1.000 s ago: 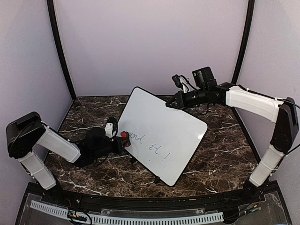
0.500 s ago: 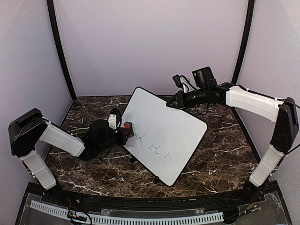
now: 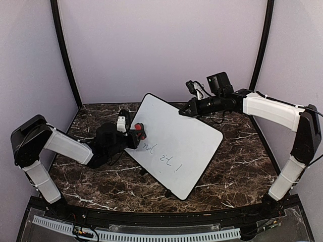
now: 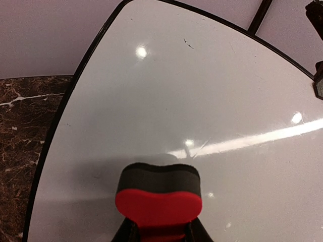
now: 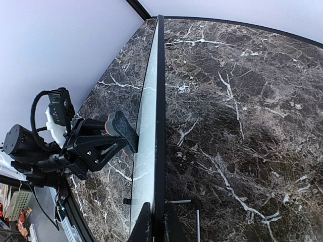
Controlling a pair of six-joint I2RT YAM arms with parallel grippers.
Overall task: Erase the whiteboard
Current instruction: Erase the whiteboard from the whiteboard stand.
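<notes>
board: whiteboard (image 3: 174, 143) tilted on table (image 3: 242, 161), writing (image 3: 161, 158) below its middle
left claw (image 3: 132, 138): mine, pinching eraser (image 3: 138, 130) against board's upper left
right claw (image 3: 182, 113): mine, clamped on board's top edge
handling: probably stiff, light, slick, tippy; hold rim

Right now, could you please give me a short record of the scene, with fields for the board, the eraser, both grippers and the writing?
whiteboard: tilted up from the marble table
right gripper: shut on the whiteboard's far edge
left gripper: shut on the red eraser
red eraser: pressed on the board's upper left part
writing: a few blue-grey letters lower on the board, not erased
</notes>
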